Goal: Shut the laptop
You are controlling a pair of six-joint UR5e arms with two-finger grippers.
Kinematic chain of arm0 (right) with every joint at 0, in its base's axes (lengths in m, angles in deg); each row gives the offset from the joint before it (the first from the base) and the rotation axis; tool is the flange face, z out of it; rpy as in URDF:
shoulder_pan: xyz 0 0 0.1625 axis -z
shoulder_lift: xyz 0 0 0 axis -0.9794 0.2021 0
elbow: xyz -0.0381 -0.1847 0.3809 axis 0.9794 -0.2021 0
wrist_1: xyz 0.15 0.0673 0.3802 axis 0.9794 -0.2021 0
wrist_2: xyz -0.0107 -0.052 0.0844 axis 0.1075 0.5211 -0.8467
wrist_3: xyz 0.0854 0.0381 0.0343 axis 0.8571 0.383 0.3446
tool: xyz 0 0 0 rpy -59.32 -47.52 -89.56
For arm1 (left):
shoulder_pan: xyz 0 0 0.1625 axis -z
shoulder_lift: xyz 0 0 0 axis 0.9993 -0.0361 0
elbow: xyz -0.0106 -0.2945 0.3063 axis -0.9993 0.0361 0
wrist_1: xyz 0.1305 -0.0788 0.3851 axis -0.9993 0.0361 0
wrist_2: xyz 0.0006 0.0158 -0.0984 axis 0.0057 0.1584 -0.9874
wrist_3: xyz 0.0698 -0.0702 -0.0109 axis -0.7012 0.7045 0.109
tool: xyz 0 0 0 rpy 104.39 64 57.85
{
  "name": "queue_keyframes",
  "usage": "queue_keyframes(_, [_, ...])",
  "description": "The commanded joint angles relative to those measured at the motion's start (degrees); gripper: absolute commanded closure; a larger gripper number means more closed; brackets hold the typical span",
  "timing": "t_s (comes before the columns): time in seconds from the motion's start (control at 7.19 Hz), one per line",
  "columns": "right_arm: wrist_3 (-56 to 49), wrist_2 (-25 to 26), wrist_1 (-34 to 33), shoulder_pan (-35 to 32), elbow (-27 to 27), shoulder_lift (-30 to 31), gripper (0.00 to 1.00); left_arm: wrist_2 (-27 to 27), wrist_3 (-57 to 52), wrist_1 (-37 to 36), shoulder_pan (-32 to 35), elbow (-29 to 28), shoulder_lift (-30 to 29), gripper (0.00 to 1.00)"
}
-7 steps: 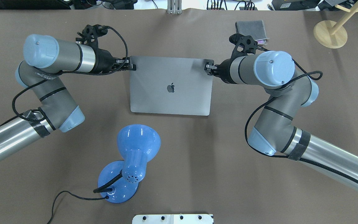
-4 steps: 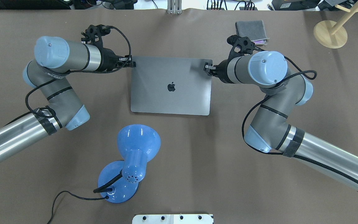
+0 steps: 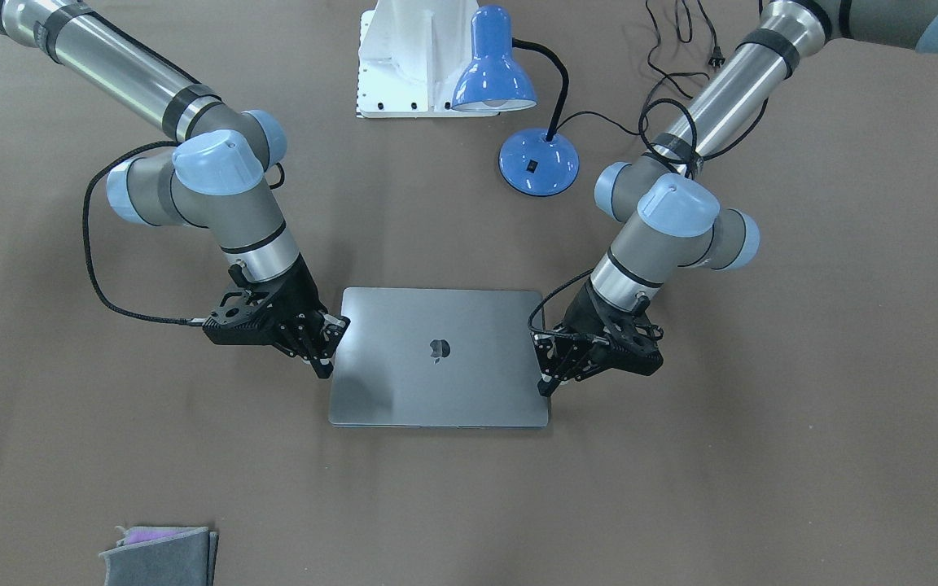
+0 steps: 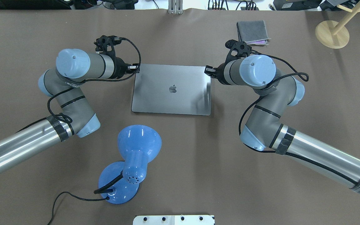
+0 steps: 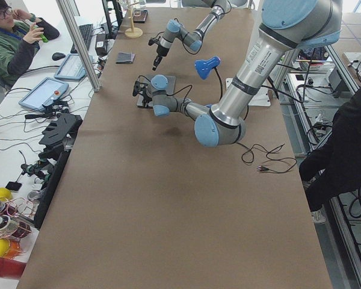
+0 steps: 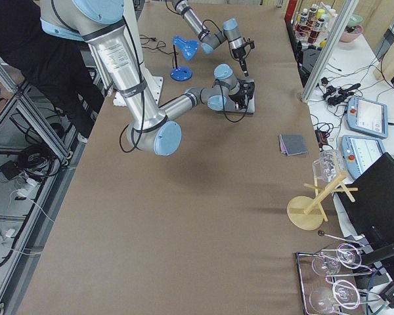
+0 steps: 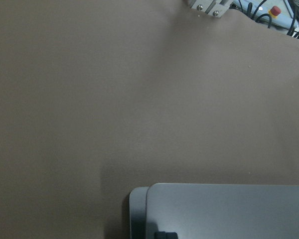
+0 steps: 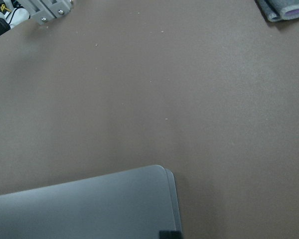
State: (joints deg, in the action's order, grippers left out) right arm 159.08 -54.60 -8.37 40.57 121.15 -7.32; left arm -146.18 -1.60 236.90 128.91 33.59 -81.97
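Laptop [image 4: 171, 89] mid-table [image 4: 198, 175], lid nearly flat. Left gripper [image 3: 546, 382] and right gripper [image 3: 325, 356] at far lid corners; gripper opening: both shut. Judgement: press both corners down evenly, gently, until seated.

laptop [image 4: 171, 90] mid-table | lamp [image 4: 133, 162] robot-side | pouch [image 4: 252, 31] far right

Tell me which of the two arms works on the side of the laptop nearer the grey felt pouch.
The right gripper: it sits at the laptop lid's far corner on the pouch side. The left gripper is at the opposite far corner.
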Motion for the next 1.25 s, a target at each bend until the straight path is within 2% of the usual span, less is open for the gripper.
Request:
queue_keyframes(0.0, [-0.41,-3.36,-0.45,-1.77,2.0,-0.09,1.0,-7.75,-0.15,-7.54,3.2,6.74,0.29,1.0])
queue_keyframes(0.14, [-0.85,-9.83,-0.63,-5.09,3.49,0.78,1.0,-14.78,-0.5,-15.95,6.8,12.27,0.73,0.81])
queue_keyframes(0.28, [-1.9,-14.77,-0.55,-8.34,4.47,2.96,0.48,-19.9,-4.68,-22.21,10.32,17.63,2.38,0.57])
queue_keyframes(0.42, [-8.35,-15.95,-0.55,-10.81,7.61,6.9,0.0,-20.12,-11.68,-24.8,11.13,23.08,6.05,0.02])
queue_keyframes(0.56, [-15.72,-18.92,-0.63,-13.53,9.64,11.38,0.0,-23.26,-15.15,-29.09,14.8,25.74,8.88,0.02])
queue_keyframes(0.7, [-20.5,-24.95,-1.94,-19.21,9.84,14.21,0.0,-26.68,-23.1,-36.79,18.84,28.21,9.51,0.02])
queue_keyframes(0.83, [-29.24,-30.49,-2.56,-24.84,10.45,18.67,0.0,-26.71,-32.75,-46.09,21.49,32.5,13.0,0.02])
queue_keyframes(0.97, [-38.64,-33.94,-2.65,-29.85,10.8,23.68,0.0,-26.37,-43.72,-56.36,25.08,36.28,15.64,0.02])
queue_keyframes(1.11, [-47.61,-36.41,-2.74,-34.52,10.72,28.25,0.0,-26.36,-57.41,-62.04,29.55,38.58,19.93,0.02])
